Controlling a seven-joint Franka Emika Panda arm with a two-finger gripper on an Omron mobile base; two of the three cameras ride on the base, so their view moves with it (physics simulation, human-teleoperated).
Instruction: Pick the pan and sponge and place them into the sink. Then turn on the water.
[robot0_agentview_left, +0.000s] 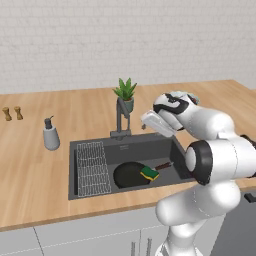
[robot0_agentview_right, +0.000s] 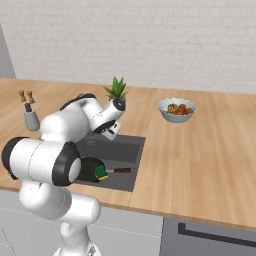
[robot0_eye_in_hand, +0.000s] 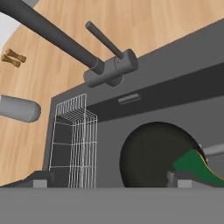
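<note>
The black pan (robot0_agentview_left: 129, 175) lies inside the dark grey sink (robot0_agentview_left: 150, 149), its wooden handle (robot0_agentview_left: 163, 165) pointing right. The green and yellow sponge (robot0_agentview_left: 149, 173) rests on the pan's right edge. From the right base camera the pan (robot0_agentview_right: 89, 166) and sponge (robot0_agentview_right: 101, 173) lie in the sink (robot0_agentview_right: 125, 150) beside my arm. My gripper (robot0_agentview_left: 145, 122) hovers open above the sink, just right of the faucet (robot0_agentview_left: 121, 117). The hand view looks down on the faucet base and lever (robot0_eye_in_hand: 109, 70), the pan (robot0_eye_in_hand: 153, 159) and the sponge (robot0_eye_in_hand: 192, 165), with my open gripper (robot0_eye_in_hand: 109, 181) empty.
A wire grid rack (robot0_agentview_left: 92, 167) fills the sink's left side. A grey soap dispenser (robot0_agentview_left: 50, 135) stands left of the sink, with two small shakers (robot0_agentview_left: 12, 113) further back. A potted plant (robot0_agentview_left: 125, 92) sits behind the faucet. A bowl of food (robot0_agentview_right: 177, 109) is on the right counter.
</note>
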